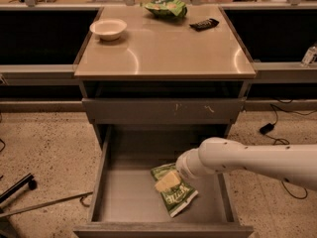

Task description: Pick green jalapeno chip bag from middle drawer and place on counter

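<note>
Camera view: one, looking down from the front onto a grey cabinet on a speckled floor [44,148].
Table [163,53]: one glossy tan top on the cabinet, with glare spots left and right.
Middle drawer [124,192]: one, standing open toward the camera, with tall grey walls and a flat grey floor.
Upper drawer front [163,110]: one, closed, with pale scratches, between the table and the open drawer.
Arm [247,160]: mine, one, white, coming in from the right and reaching down into the middle drawer.
Bags: two in all.
Green jalapeno chip bag [181,198]: one, flat on the middle drawer's floor, right of centre. Its long axis runs diagonally from rear-left to front-right, and the end with white lettering points at the front-right corner.
Paler green bag [166,6]: one, at the table's rear edge.
Bowl [108,29]: one, white, upright at the table's rear left.
Dark packet [204,24]: one, small, at the table's rear right, near the paler green bag.
Fingers [167,181]: mine, a pale tip at the arm's end, on the rear-left half of the green jalapeno chip bag. Whether they are spread or closed, I cannot tell.
</note>
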You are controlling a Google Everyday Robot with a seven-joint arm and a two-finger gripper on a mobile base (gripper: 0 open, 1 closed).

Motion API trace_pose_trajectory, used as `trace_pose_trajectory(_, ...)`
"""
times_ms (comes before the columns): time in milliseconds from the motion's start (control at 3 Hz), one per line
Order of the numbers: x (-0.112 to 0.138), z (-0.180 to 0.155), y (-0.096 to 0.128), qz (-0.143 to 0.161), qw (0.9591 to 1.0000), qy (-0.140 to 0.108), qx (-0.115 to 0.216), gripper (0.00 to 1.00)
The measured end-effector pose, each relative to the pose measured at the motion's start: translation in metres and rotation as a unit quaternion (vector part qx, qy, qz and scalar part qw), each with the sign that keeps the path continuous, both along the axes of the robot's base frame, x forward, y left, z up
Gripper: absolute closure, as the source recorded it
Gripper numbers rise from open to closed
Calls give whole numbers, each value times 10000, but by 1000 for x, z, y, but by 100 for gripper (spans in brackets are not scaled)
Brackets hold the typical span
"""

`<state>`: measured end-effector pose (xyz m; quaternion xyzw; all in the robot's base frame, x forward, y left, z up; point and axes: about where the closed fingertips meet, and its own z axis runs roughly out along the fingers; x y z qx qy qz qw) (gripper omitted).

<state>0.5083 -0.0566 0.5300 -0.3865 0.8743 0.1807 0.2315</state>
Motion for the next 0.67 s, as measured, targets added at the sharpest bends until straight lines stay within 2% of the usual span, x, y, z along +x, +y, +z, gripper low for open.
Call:
trace_pose_trajectory(333, 36, -30, 0, -395, 9985, -231, -285, 0)
trace_pose_trajectory(667, 62, -63, -20, -745, 9959, -197, -477, 0)
